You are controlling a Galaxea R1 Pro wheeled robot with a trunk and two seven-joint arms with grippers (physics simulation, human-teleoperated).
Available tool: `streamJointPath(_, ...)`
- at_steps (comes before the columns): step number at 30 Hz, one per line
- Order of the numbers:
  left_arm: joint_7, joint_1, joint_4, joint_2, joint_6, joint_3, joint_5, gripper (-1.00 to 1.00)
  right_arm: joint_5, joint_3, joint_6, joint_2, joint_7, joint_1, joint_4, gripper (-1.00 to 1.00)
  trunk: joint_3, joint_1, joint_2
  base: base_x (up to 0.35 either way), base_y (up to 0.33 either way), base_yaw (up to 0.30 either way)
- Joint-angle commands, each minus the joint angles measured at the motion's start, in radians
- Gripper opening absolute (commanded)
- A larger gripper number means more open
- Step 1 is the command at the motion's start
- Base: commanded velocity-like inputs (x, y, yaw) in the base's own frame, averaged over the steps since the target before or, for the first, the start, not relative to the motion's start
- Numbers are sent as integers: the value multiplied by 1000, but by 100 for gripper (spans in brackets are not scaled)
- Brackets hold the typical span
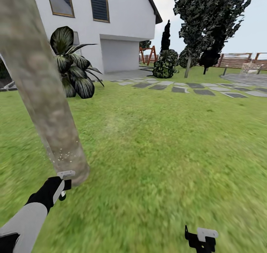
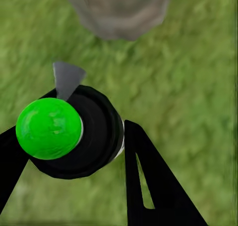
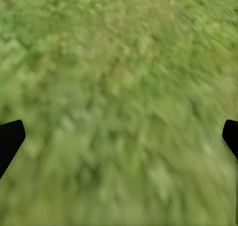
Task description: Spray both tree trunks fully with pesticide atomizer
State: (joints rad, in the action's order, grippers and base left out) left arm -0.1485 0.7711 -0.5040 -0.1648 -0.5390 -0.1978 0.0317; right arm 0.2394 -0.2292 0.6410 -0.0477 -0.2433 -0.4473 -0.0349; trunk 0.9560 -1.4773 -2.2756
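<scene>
1. At the far left of the head view a thick, mottled grey-tan tree trunk (image 1: 40, 93) leans across the picture and meets the grass (image 1: 159, 160) near the robot. A scatter of tiny white pesticide specks (image 1: 63, 157) clings to its lower part.
2. Touching or just in front of the trunk's base sits the left gripper (image 1: 63, 186), on a black-and-white arm reaching in from the near left corner.
3. In the left wrist view that gripper's two black fingers (image 2: 153, 181) are closed around the pesticide atomizer (image 2: 74, 134), a black round body with a bright green cap. A grey nozzle piece points toward the trunk base (image 2: 119, 12), which stands close ahead.
4. Behind the trunk stands a short dark broad-leafed plant (image 1: 74, 66), and beyond it a white house (image 1: 111, 23) with a garage door.
5. Grey stepping stones (image 1: 178, 87) run across the lawn in the far middle, by a round shrub (image 1: 165, 65) and tall dark trees (image 1: 207, 23).
6. A brown slat fence (image 1: 237, 60) closes the far right.
7. At the near right, the right gripper (image 1: 202, 240) hangs over bare grass, holding nothing. In the right wrist view its fingertips (image 3: 10, 139) sit at opposite edges, spread wide.
</scene>
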Motion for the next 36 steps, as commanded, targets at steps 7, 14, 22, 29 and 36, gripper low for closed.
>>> streamJointPath(7, -2, 1, -2, 1, -6, -3, 4, -100, 11, -6, 2, 0, -5, -1, 1, 100, 1, 0, 0, 43, -272, 41)
streamJointPath(14, -2, 1, -2, 1, -6, -3, 4, -100, 11, -6, 2, 0, -5, -1, 1, 100, 1, 0, 0, 5, -274, 265)
streamJointPath(22, -2, 1, -1, 1, -6, -3, 1, -100, 11, -5, 2, 0, -5, -1, 1, 100, 1, 0, 0, 142, -259, 277)
streamJointPath(29, 0, 1, -1, 1, -6, -3, 1, -100, 11, -6, 2, 0, -5, -1, 1, 100, 1, 0, 0, 226, -209, 277)
streamJointPath(36, 6, 3, -82, 75, -16, 14, 9, -100, 11, -6, 2, -1, -7, -1, 1, 100, 1, 0, 0, 222, -204, 277)
